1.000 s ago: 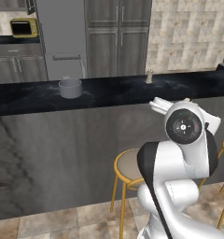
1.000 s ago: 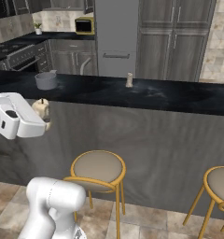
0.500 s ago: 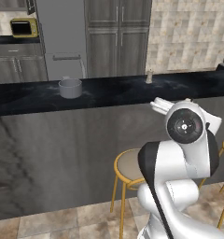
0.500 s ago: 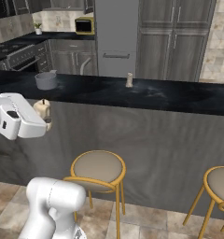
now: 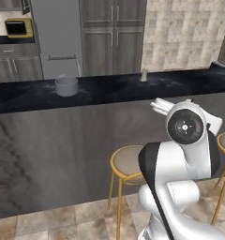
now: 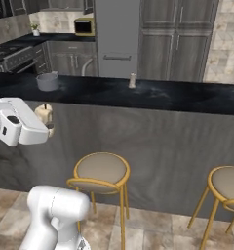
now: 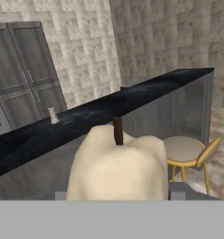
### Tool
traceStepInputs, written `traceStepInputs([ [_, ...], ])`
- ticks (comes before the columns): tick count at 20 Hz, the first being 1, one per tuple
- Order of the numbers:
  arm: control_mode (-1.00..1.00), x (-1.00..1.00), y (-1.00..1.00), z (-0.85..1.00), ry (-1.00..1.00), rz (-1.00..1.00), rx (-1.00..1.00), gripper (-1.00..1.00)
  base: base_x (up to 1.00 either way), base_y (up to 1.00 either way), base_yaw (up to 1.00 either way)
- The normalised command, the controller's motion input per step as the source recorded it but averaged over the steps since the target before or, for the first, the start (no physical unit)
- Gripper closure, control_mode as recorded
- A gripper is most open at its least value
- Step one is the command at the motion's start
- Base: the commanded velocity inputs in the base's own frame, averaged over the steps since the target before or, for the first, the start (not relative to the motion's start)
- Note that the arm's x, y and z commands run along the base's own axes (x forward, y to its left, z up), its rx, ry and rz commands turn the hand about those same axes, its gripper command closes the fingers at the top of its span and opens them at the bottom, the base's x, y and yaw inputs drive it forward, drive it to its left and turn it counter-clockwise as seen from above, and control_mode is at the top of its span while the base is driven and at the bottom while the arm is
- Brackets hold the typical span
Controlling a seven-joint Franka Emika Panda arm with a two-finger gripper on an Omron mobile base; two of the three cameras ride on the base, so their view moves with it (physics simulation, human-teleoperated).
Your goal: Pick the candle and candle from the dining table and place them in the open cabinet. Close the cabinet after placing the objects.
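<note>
My gripper (image 6: 47, 120) is shut on a cream, lumpy candle (image 6: 44, 113) and holds it upright in the air in front of the dining table's grey front panel. In the hand view this candle (image 7: 118, 168) with its dark wick sits close up between the fingers of the gripper (image 7: 118, 194). A second small candle (image 5: 144, 74) (image 6: 132, 81) (image 7: 52, 115) stands on the glossy black top of the dining table (image 5: 109, 91) (image 6: 177, 97), far from the hand. The edge of a grey wall cabinet (image 5: 9, 4) shows above the microwave; I cannot tell whether it is open.
A grey round pot (image 5: 66, 86) (image 6: 47, 81) stands on the table's left part. Yellow-legged stools (image 5: 128, 161) (image 6: 102, 168) (image 6: 231, 183) stand before the table. Behind it are tall grey cabinets (image 5: 114, 37) (image 6: 175, 39) and a yellow microwave (image 5: 15, 27) (image 6: 83, 26).
The whole picture has slid very slightly in both base views. The hand stays where it was, with the candle still in the gripper.
</note>
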Motion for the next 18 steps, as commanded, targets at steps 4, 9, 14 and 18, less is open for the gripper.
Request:
traceStepInputs([
  [4,1.0,0.0,0.0,0.0,0.0,0.0,0.0,1.0,-0.32,-0.24,-0.1],
  [9,1.0,0.0,0.0,0.0,0.0,0.0,0.0,1.0,-0.31,-0.31,-0.12],
  [14,1.0,0.0,0.0,0.0,0.0,0.0,0.0,1.0,-0.36,-0.47,-0.14],
  [18,1.0,0.0,0.0,0.0,0.0,0.0,0.0,1.0,-0.33,-0.6,-0.11],
])
